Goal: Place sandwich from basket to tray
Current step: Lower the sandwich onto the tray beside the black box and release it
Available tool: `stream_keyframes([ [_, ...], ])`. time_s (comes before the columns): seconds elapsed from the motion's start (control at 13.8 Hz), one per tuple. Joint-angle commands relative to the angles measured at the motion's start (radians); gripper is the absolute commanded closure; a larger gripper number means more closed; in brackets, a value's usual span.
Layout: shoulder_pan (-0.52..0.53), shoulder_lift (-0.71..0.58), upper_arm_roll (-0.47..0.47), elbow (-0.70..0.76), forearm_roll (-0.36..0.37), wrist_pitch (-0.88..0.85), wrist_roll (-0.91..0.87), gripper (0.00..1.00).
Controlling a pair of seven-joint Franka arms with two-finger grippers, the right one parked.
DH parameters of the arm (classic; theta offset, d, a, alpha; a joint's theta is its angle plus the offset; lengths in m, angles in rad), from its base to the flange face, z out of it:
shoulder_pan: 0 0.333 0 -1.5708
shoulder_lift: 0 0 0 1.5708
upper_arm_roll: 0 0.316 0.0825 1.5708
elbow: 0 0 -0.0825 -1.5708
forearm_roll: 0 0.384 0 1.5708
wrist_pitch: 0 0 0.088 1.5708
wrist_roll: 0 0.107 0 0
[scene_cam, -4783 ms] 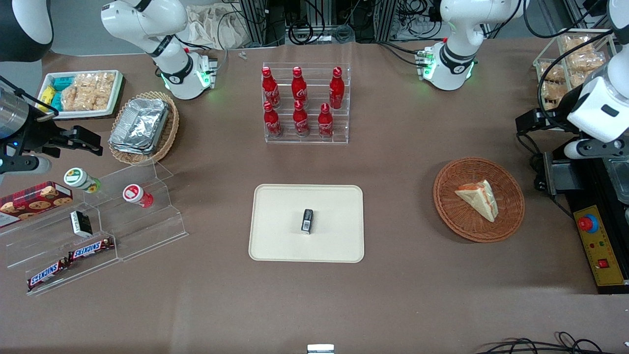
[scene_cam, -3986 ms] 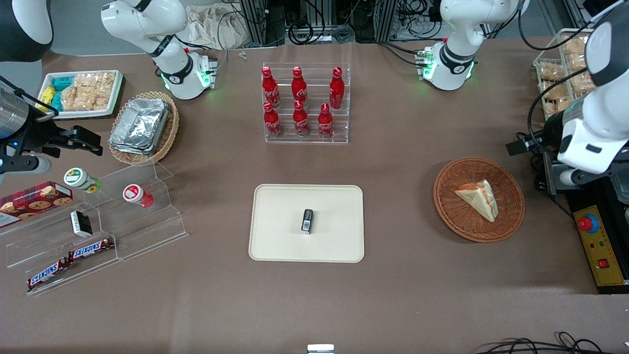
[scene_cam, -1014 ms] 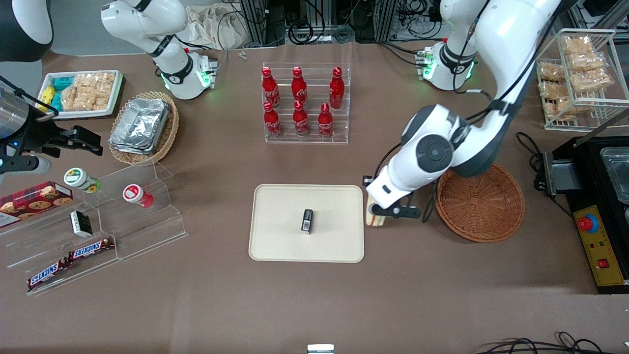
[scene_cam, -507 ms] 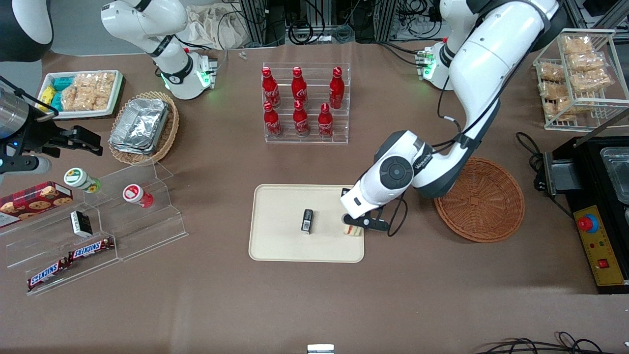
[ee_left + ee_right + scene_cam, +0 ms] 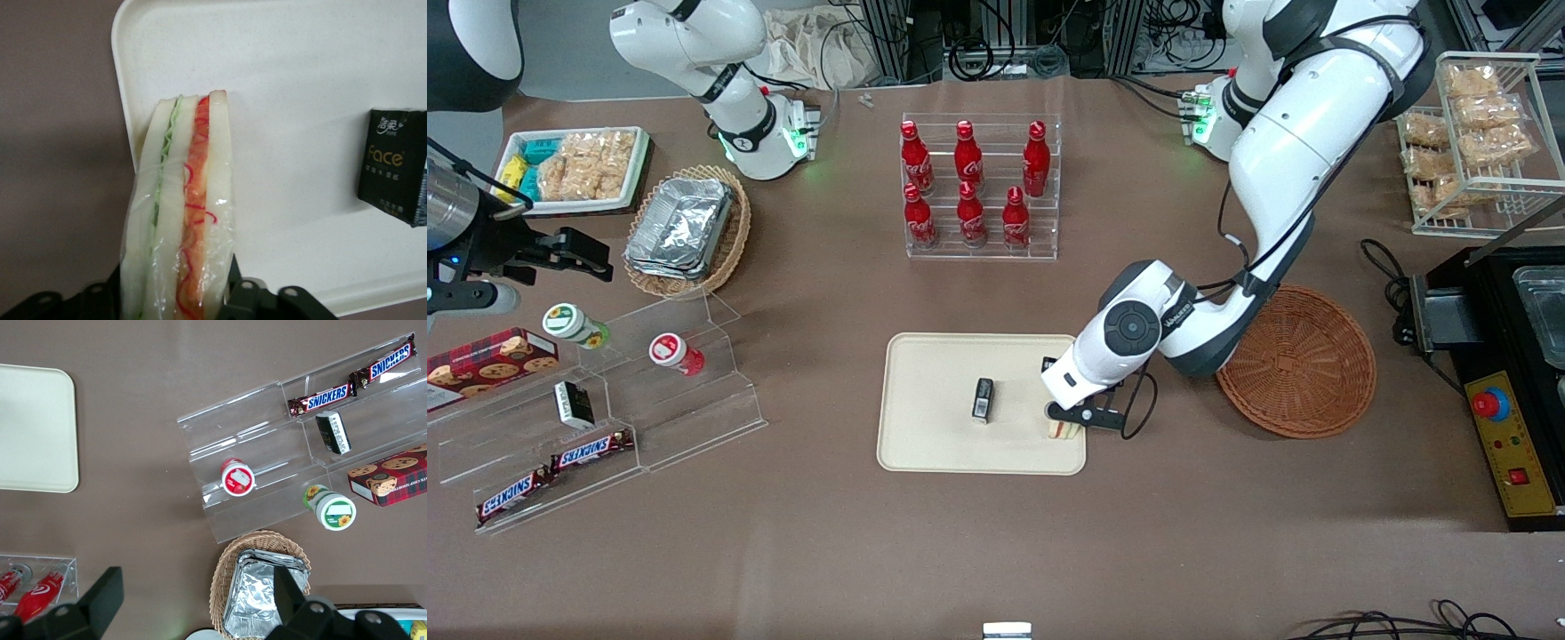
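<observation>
My left gripper [image 5: 1069,420] is shut on the sandwich [image 5: 1062,430], a wrapped wedge of white bread with red and green filling, held on edge [image 5: 181,213]. It rests on the corner of the cream tray [image 5: 934,373] that lies nearest the reddish-brown basket [image 5: 1303,364] and toward the front camera. The wrist view shows the sandwich's tip on the tray's surface [image 5: 300,100], close to the rim. Nothing lies in the basket.
A small black packet [image 5: 983,398] [image 5: 395,167] lies in the middle of the tray. A clear rack of red bottles [image 5: 978,187] stands farther from the camera. Snack shelves [image 5: 605,400] and a foil-container basket [image 5: 687,229] lie toward the parked arm's end.
The sandwich lay in the basket at first; the gripper has carried it out and across to the tray, and in the last half second lowered it toward the tray's near corner.
</observation>
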Motion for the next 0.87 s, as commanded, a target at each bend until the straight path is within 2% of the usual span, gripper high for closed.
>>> stream_keyframes([
  [0.0,-0.011,-0.005,0.001,0.035,0.028,-0.003,-0.098,0.00],
  [0.22,0.001,-0.091,0.002,0.053,0.022,-0.018,-0.117,0.00],
  [0.36,0.001,-0.204,0.065,0.056,-0.001,-0.093,-0.112,0.00],
  [0.51,0.002,-0.286,0.104,0.059,-0.112,-0.150,-0.089,0.00],
  [0.72,0.002,-0.418,0.189,0.059,-0.244,-0.342,0.094,0.00],
  [0.8,-0.001,-0.465,0.252,0.059,-0.292,-0.408,0.160,0.00],
])
